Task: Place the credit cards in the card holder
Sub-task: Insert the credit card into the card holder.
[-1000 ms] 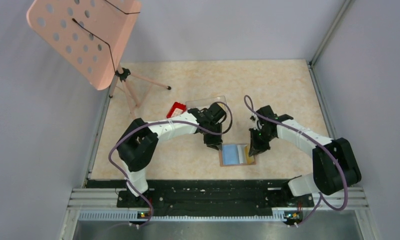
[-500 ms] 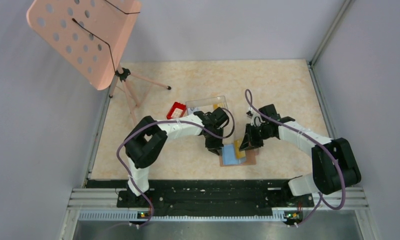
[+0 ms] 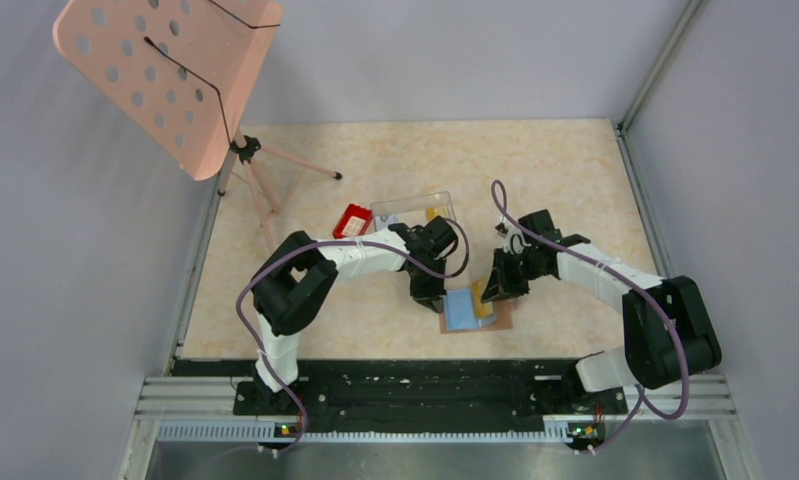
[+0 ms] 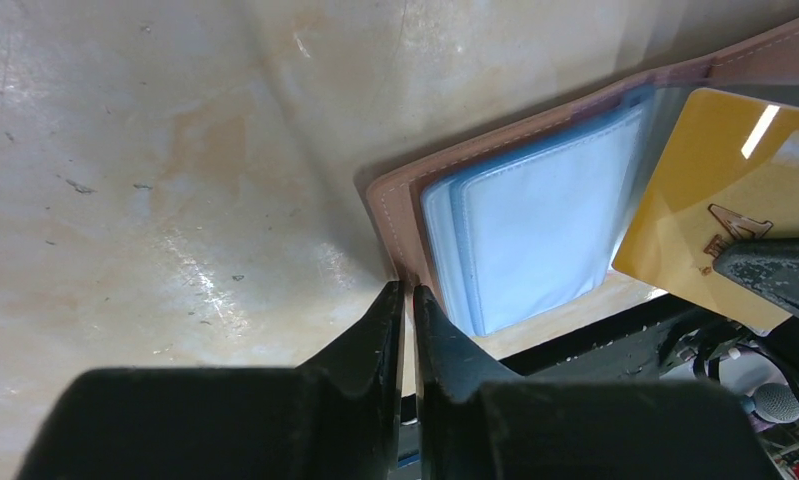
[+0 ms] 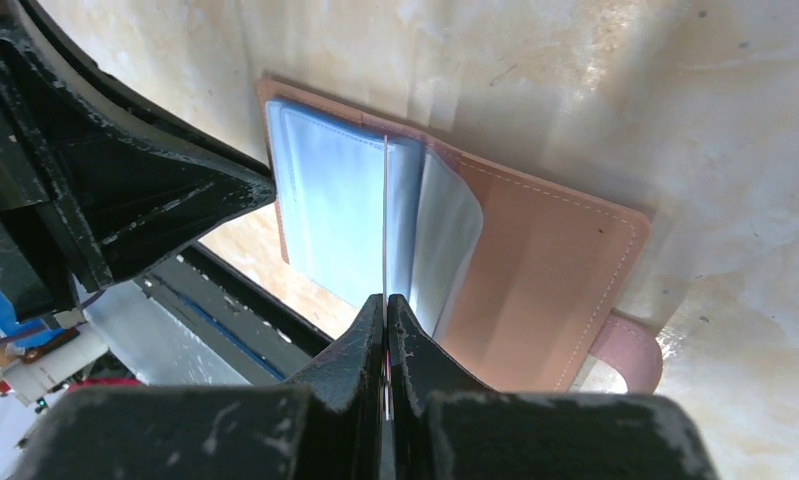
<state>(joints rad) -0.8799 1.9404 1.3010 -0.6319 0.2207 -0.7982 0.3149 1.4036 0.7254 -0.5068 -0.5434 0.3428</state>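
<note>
The tan card holder point(image 3: 502, 320) lies open near the table's front edge, its blue sleeves point(image 4: 535, 220) facing up. My right gripper point(image 5: 386, 297) is shut on a yellow credit card point(image 4: 715, 190). That card shows edge-on as a thin line point(image 5: 385, 210), standing over the sleeves with one sleeve lifted beside it. My left gripper point(image 4: 408, 288) sits at the holder's left edge point(image 4: 395, 200). Its jaws are closed to a thin slit, with the edge's corner between the tips. From above, both grippers point(image 3: 430, 297) point(image 3: 490, 293) flank the holder.
A clear plastic box point(image 3: 412, 208) holding another yellow card and a small red tray point(image 3: 352, 219) sit behind the left arm. A pink perforated stand point(image 3: 165, 75) on tripod legs point(image 3: 275, 180) occupies the far left. The black front rail point(image 3: 405, 385) runs just below the holder.
The right gripper carried the yellow card left, over the open holder. The left gripper came to the holder's left edge and its jaws narrowed. The holder shifted slightly.
</note>
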